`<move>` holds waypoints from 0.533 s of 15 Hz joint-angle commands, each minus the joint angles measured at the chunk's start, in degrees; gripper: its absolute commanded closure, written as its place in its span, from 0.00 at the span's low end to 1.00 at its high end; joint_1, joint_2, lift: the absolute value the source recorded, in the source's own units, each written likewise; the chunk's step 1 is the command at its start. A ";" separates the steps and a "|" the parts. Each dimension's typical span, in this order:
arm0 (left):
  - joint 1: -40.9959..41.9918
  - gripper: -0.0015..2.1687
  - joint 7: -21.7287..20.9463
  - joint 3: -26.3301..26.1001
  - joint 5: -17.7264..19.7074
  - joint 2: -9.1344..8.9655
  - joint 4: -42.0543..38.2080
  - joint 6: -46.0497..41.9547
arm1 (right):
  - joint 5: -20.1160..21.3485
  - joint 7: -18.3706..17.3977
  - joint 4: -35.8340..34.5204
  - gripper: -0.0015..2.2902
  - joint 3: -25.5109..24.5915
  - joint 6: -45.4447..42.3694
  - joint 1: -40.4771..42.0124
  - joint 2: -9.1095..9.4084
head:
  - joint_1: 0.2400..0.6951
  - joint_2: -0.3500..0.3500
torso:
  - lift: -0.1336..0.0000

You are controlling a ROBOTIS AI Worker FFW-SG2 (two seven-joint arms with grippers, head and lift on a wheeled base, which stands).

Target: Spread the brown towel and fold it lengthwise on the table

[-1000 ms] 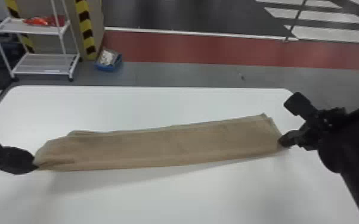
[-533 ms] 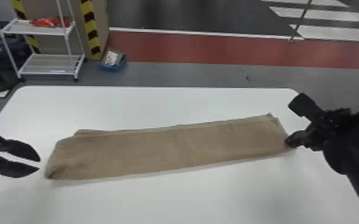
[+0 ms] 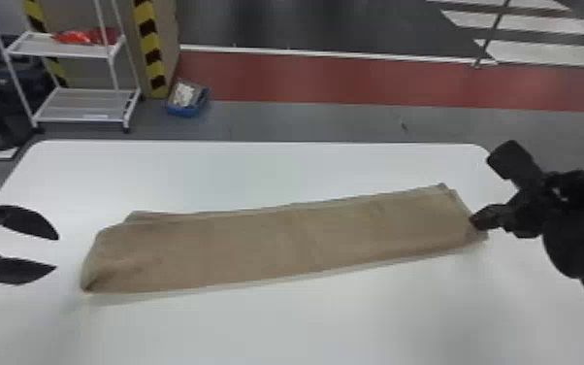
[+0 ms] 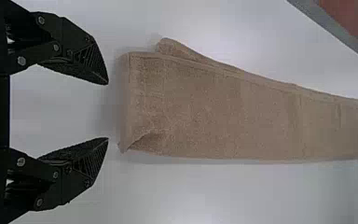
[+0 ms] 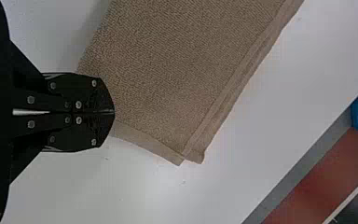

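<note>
- The left pincer [image 3: 57,252] has let go of the brown towel [image 3: 281,242]: closed at its left end a second ago, its fingers now stand wide apart, just beside the cloth
- The right pincer [image 5: 114,112] remains at the other end, fingers together, clamped on the towel near its near corner
- The towel lies across the middle of the counter [image 3: 305,320] as a long strip, layers showing along the far edge, the left end creased and slightly uneven
- So the lengthwise fold looks nearly done; the right release likely comes next, gently, lest that corner drag, then perhaps some straightening on the left
</note>
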 commanded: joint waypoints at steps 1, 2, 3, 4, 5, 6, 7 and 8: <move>-0.47 0.26 0.03 1.21 1.31 -0.01 -0.16 0.79 | -3.37 0.49 -4.52 0.65 -2.69 1.79 0.74 -0.03 | 1.00 0.36 | 0.07; -0.55 0.26 0.12 1.65 1.48 -0.01 -0.25 0.79 | -4.34 0.76 -5.57 0.65 -2.95 2.31 0.83 -0.03 | 1.00 0.37 | 0.07; -0.55 0.26 0.12 2.27 2.54 -0.10 -0.34 1.14 | -5.13 0.84 -6.54 0.65 -3.83 3.02 1.36 -0.11 | 1.00 0.38 | 0.07; -0.55 0.26 1.26 3.06 4.38 -0.54 -0.51 3.78 | -5.92 0.32 -7.07 0.63 -4.80 4.07 1.71 -0.11 | 1.00 0.38 | 0.07; -0.55 0.25 3.11 4.38 6.58 -1.16 -0.69 7.82 | -6.36 -1.18 -7.07 0.49 -5.41 5.13 1.71 0.06 | 1.00 0.38 | 0.07; -0.55 0.19 5.92 6.66 10.36 -2.83 -0.78 13.80 | -8.30 -3.55 -7.07 0.25 -7.26 6.18 1.71 0.59 | 1.00 0.38 | 0.07; -0.47 0.17 9.00 8.68 13.79 -4.76 -1.48 18.72 | -10.58 -5.92 -6.98 0.13 -8.49 8.64 1.71 0.59 | 1.00 0.38 | 0.07; 0.32 0.17 13.21 9.83 16.78 -6.43 -3.41 24.34 | -11.99 -8.39 -6.63 0.09 -9.37 10.05 1.62 0.68 | 1.00 0.36 | 0.07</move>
